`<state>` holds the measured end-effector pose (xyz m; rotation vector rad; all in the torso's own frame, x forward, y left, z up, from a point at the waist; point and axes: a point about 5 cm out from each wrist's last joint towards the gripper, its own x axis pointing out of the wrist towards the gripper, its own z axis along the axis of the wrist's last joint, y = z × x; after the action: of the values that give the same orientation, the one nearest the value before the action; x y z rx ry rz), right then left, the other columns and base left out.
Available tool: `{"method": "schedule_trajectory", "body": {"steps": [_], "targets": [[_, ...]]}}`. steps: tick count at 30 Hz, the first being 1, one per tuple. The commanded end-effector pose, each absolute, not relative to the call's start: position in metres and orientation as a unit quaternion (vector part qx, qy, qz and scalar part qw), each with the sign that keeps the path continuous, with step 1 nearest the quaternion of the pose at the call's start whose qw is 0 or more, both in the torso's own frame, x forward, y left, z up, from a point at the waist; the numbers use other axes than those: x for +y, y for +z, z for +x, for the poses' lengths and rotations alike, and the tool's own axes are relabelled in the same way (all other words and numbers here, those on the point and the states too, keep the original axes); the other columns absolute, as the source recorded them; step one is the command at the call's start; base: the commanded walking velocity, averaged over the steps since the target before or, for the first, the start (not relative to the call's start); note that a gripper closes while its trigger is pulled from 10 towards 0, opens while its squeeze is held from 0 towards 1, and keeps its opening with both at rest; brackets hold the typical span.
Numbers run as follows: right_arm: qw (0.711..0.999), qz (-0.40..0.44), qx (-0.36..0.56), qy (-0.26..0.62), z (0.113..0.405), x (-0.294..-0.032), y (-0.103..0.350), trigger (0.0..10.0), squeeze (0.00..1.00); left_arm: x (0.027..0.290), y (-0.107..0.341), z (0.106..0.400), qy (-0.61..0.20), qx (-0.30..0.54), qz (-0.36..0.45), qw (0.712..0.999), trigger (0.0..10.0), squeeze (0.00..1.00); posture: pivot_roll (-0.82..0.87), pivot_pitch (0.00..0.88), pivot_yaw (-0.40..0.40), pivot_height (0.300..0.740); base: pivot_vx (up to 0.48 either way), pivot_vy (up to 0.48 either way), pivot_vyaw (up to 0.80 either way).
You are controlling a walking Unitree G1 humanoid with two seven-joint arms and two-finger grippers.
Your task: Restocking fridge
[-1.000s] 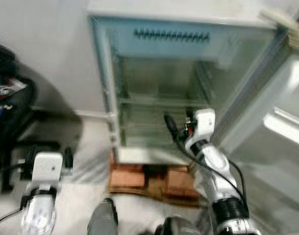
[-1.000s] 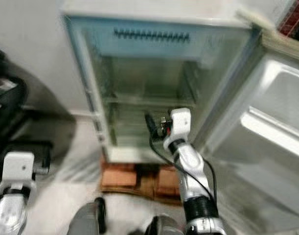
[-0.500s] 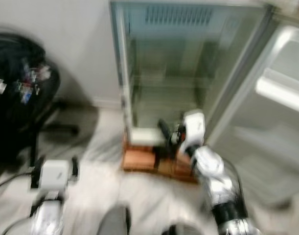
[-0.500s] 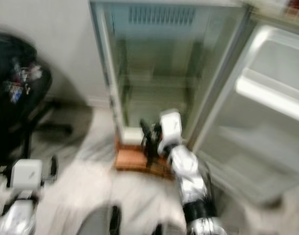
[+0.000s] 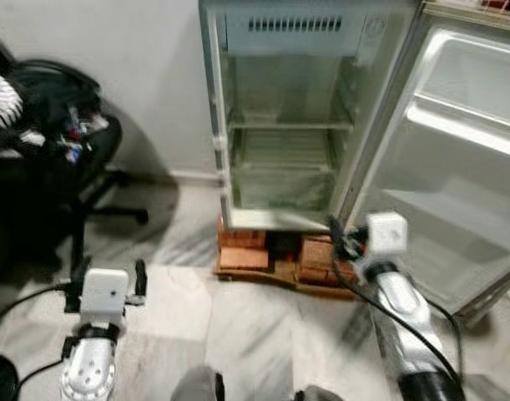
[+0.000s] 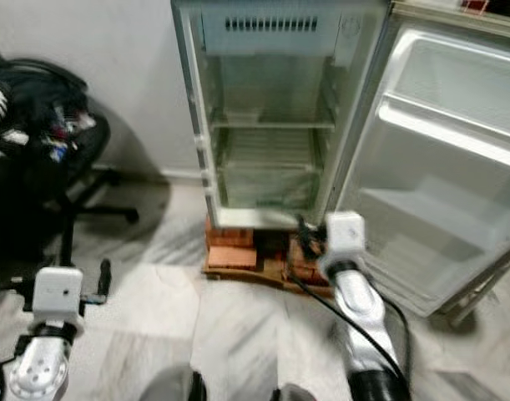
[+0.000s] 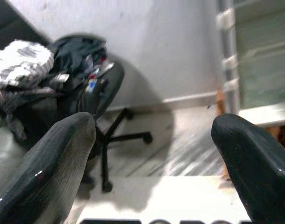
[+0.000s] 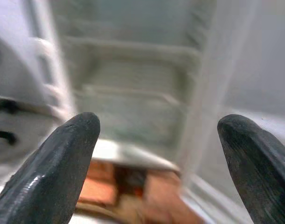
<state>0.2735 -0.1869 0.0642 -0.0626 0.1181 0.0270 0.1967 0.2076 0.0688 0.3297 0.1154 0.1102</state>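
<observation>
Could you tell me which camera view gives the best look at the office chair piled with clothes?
The left wrist view: the chair shows seat, clothes and wheeled base. Both eye views show it at the left edge, darker and partly cut off.

- Your way into the fridge (image 5: 281,117) is open: its door (image 5: 455,167) is swung wide to the right.
- Inside, a shelf (image 5: 290,125) splits the cavity; there is free room above and below it.
- The bricks (image 5: 275,259) under the fridge stay beneath it, leaving the floor (image 5: 255,326) in front clear.
- On the left, a chair (image 5: 50,167) piled with clothes stands well apart from the fridge.
</observation>
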Motion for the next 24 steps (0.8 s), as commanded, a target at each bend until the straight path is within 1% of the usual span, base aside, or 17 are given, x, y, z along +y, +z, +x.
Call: {"method": "schedule_trajectory", "body": {"steps": [1, 5, 7, 10, 17, 24], "targets": [[0.998, -0.035, 0.04, 0.015, 0.274, -0.183, 0.075, 10.0, 0.0, 0.206, 0.072, 0.2, 0.038, 0.048, 0.164, 0.985, 10.0, 0.0, 0.04, 0.087, 0.003, 0.74, 0.0, 0.0, 0.0], [0.998, -0.037, 0.038, 0.024, 0.267, -0.181, 0.076, 10.0, 0.0, 0.202, 0.072, 0.204, 0.025, 0.045, 0.161, 0.986, 10.0, 0.0, 0.03, 0.092, 0.009, 0.74, 0.0, 0.0, 0.0], [0.998, -0.022, 0.033, 0.042, 0.265, -0.178, 0.081, 10.0, 0.0, 0.196, 0.073, 0.204, 0.013, 0.045, 0.153, 0.987, 10.0, 0.0, 0.02, 0.11, 0.009, 0.74, 0.0, -0.309, 0.0], [0.998, -0.03, 0.032, 0.045, 0.265, -0.179, 0.083, 10.0, 0.0, 0.193, 0.073, 0.202, 0.005, 0.044, 0.153, 0.987, 10.0, 0.0, 0.02, 0.116, 0.008, 0.74, 0.0, -0.291, 0.0], [0.998, -0.028, 0.043, 0.047, 0.266, -0.179, 0.082, 10.0, 0.0, 0.193, 0.07, 0.199, -0.001, 0.049, 0.148, 0.988, 10.0, 0.0, 0.03, 0.107, -0.001, 0.74, 0.295, -0.36, 0.0], [0.997, -0.028, 0.041, 0.051, 0.272, -0.178, 0.084, 10.0, 0.0, 0.195, 0.069, 0.199, 0.001, 0.052, 0.149, 0.987, 10.0, 0.0, 0.03, 0.098, -0.001, 0.74, 0.312, -0.362, 0.0]]}}
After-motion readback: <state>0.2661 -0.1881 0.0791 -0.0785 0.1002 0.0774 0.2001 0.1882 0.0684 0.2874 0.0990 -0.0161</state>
